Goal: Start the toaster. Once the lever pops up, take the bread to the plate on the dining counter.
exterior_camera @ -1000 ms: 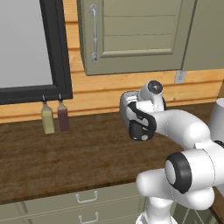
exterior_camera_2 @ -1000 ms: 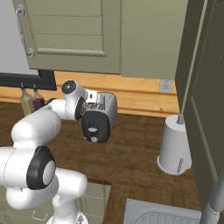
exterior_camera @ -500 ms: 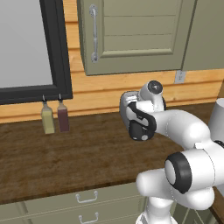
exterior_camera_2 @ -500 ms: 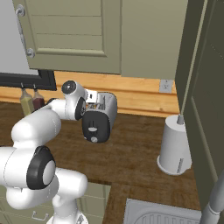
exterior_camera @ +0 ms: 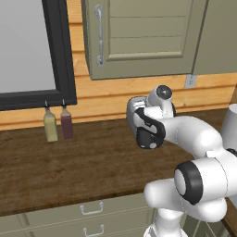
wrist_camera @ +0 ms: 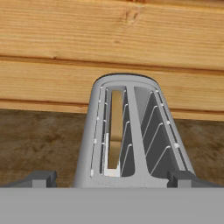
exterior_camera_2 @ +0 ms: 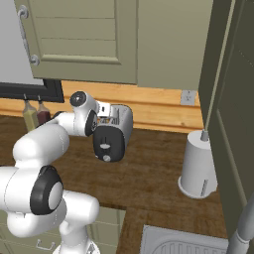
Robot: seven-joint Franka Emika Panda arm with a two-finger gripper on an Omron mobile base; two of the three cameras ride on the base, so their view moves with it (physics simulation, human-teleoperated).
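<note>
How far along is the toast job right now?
Early. The bread already sits down in the left slot of the toaster. In hand: the gripper hangs just above the toaster's near end, fingertips either side, gripping nothing. Whether the lever has been pressed, I cannot tell. Left: the pop-up, lifting the slice out and carrying it to the plate.
</note>
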